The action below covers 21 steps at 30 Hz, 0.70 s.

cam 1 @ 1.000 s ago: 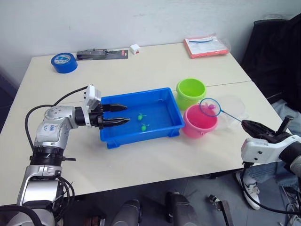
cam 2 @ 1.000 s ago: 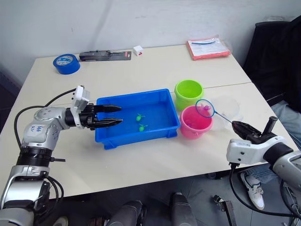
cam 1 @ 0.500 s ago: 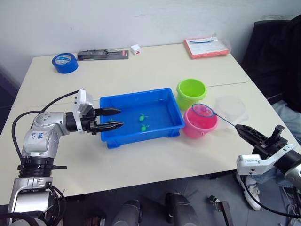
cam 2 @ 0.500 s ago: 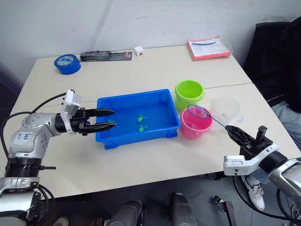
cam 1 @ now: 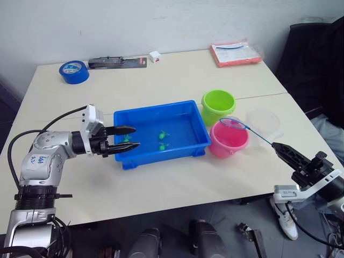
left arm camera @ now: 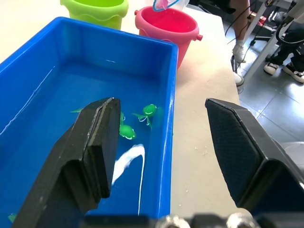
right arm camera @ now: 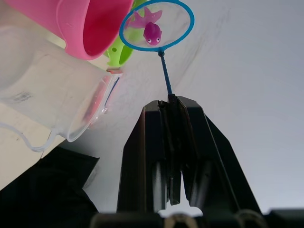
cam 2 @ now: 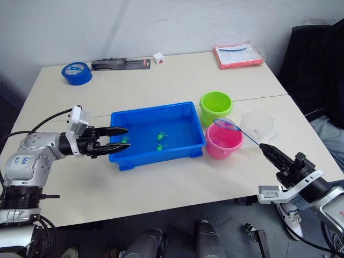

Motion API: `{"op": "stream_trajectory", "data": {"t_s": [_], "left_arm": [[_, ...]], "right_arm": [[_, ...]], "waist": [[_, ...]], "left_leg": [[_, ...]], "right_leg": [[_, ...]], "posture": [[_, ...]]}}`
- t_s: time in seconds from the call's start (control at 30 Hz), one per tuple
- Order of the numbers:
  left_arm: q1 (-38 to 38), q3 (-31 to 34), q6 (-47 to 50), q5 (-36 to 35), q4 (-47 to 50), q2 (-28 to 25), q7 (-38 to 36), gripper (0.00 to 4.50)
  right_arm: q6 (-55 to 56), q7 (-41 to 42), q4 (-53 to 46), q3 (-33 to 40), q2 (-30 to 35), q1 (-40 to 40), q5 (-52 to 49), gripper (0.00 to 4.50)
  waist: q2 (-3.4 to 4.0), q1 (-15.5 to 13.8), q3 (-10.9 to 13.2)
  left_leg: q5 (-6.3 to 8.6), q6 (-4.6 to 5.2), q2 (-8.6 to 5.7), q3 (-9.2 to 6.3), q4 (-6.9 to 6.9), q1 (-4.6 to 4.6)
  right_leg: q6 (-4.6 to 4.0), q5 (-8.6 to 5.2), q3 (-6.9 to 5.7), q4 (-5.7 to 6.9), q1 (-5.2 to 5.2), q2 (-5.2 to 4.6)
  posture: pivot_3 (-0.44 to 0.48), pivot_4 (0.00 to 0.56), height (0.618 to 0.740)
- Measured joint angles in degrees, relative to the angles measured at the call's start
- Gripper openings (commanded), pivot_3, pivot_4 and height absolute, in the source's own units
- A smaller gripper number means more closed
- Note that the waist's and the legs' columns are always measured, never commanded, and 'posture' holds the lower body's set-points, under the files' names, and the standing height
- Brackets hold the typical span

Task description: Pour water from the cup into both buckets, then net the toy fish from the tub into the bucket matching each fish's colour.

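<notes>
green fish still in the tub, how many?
3 that show. Two green fish sit close together near the middle of the tub: and. The third lies beside the left gripper fingertips. More may be hidden behind that gripper.

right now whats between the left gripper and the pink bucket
The blue tub with green fish, seen in the left eye view between left gripper and pink bucket.

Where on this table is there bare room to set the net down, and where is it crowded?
Bare: the wide strip between the tape roll and the tub, and the near edge in front of the tub. Crowded: the right, with green bucket, pink bucket and cup.
</notes>
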<state>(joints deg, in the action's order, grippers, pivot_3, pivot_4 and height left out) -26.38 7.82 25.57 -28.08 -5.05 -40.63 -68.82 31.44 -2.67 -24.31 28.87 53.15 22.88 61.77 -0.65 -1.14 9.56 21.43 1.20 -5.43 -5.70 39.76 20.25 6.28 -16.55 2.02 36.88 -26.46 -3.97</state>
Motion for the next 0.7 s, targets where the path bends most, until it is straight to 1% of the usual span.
{"op": "stream_trajectory", "data": {"t_s": [0.37, 0.7], "left_arm": [[1.0, 0.1, 0.0, -0.8, 0.3, 0.0, 0.6, 3.1], [1.0, 0.1, 0.0, -0.9, 0.6, 0.1, 1.3, 3.1]], "right_arm": [[-0.7, -3.9, -0.1, -0.2, 0.0, -0.9, 6.4, 0.78], [-1.4, -7.6, 0.1, -0.4, 0.0, 0.6, 7.5, 0.78]], "waist": [[0.0, 0.0, 0.0], [0.0, 0.1, 0.0]], "left_leg": [[0.0, 0.0, 0.01, 0.01, -0.01, -0.01], [0.0, 0.0, 0.01, 0.02, -0.01, -0.01]], "right_leg": [[0.0, 0.0, 0.01, 0.0, 0.0, 0.03], [0.0, 0.0, 0.02, 0.0, 0.0, 0.03]], "posture": [[0.0, 0.15, 0.74], [0.0, 0.15, 0.74]]}}
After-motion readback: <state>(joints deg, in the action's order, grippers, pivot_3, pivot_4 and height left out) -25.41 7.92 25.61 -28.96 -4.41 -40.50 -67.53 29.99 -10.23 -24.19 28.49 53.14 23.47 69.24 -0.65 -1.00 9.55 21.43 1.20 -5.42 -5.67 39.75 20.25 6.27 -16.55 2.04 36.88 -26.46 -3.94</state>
